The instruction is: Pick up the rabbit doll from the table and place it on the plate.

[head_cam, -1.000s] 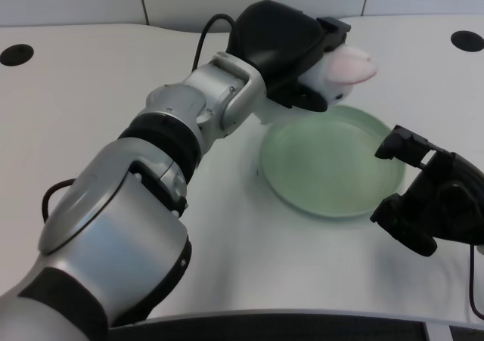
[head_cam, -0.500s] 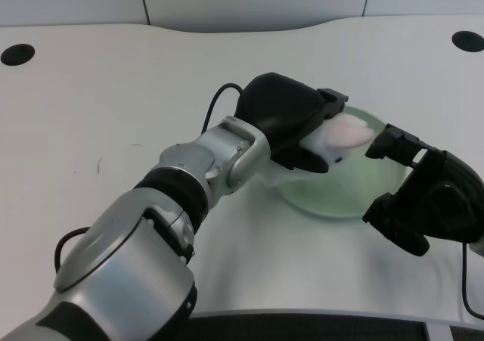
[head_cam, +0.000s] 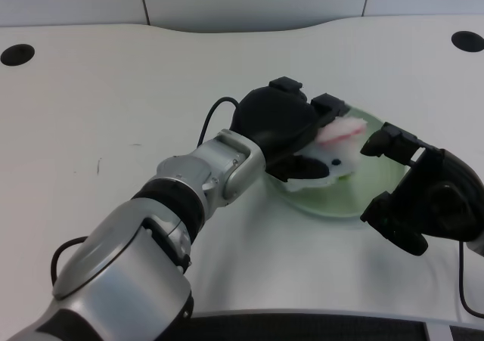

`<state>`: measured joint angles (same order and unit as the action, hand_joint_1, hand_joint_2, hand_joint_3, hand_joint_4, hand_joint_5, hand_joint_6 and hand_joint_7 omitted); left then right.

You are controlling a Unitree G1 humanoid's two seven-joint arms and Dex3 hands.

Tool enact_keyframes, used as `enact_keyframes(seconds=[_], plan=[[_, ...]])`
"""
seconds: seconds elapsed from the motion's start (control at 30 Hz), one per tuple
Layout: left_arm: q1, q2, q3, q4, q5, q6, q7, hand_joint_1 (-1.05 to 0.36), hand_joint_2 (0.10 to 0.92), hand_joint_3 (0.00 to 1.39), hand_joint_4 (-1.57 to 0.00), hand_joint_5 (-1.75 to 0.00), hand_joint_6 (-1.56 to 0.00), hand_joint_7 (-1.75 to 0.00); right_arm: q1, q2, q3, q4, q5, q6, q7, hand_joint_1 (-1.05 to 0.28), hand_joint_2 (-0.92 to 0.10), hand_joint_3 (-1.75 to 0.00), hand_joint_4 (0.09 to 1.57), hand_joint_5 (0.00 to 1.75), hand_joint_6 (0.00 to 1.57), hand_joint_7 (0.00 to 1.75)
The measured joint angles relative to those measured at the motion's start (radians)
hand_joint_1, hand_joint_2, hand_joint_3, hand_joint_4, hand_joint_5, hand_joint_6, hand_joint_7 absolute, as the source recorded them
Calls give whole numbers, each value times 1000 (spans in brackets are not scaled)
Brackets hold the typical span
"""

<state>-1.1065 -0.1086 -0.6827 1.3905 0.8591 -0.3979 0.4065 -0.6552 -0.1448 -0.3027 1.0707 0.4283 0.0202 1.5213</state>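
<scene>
Rabbit doll sits low over the green plate, apparently touching it, white body and pink ear poking out just beyond your left hand. Hand's fingers are spread open above the doll, letting it go. Plate lies under and just past the hand, on the white table.

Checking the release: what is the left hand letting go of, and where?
The left hand is letting go of the rabbit doll, over the plate.
</scene>
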Motion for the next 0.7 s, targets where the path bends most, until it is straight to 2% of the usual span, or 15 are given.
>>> enact_keyframes(seconds=[0.17, 0.37, 0.6, 0.7], plan=[[-1, 13, 7, 0, -5, -6, 0, -1015, 921, 837, 1, -158, -5, -1, 0, 0, 0, 0, 0, 0, 0, -540, -873, -3, 1107, 1746, 1016, 1209], [-2, 43, 28, 0, -11, -14, -7, -1041, 921, 826, -8, -134, -18, -8, 0, 0, 0, 0, 0, 0, -1, -552, -879, -5, 1106, 1746, 1011, 1165], [-20, 146, 48, -7, -20, -81, -11, -1025, 921, 804, -107, -175, -82, -34, 0, 0, 0, 0, 0, -1, -3, -585, -879, -4, 1107, 1746, 1010, 1131], [-21, 199, 65, -14, -37, -131, -5, -1014, 921, 774, -134, -183, -109, -39, 0, -1, 1, 3, 0, 20, -3, -565, -878, -3, 1097, 1746, 1008, 1107]])
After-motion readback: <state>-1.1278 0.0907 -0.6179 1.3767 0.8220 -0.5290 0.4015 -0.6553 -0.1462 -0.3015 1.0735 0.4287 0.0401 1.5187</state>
